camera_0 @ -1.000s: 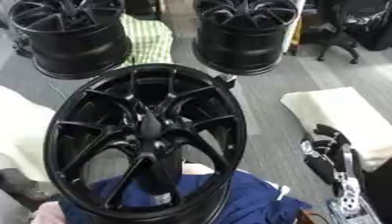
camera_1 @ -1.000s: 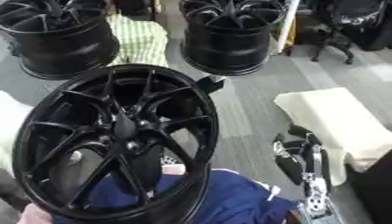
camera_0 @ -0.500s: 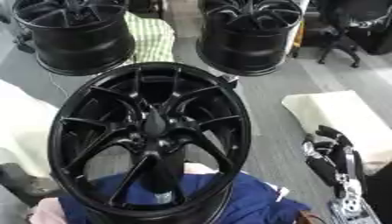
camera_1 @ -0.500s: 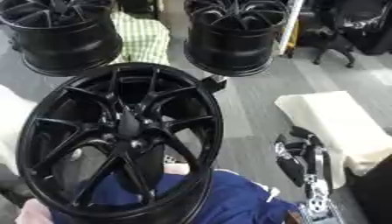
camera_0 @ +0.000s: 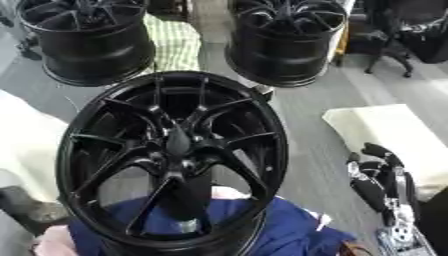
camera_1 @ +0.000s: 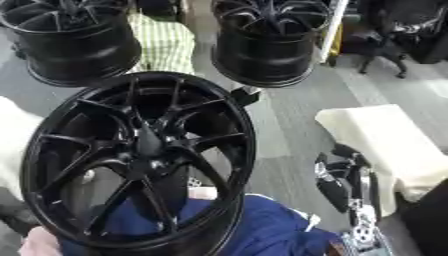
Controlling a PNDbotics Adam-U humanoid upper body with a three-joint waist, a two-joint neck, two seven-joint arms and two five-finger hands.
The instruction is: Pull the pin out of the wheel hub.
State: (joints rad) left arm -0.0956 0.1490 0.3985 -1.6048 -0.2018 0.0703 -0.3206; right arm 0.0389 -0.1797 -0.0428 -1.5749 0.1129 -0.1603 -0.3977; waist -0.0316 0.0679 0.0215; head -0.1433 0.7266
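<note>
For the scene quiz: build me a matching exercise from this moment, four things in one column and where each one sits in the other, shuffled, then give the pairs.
Things:
1. near black wheel
2. right hand
3. blue cloth
4. cream pad

Places:
A. on the floor at right, beyond the right hand
B. under the near wheel, bottom middle
C. middle of the view, spokes facing the camera
D. lower right, not touching the wheel

Pairs: 1-C, 2-D, 3-B, 4-A
</note>
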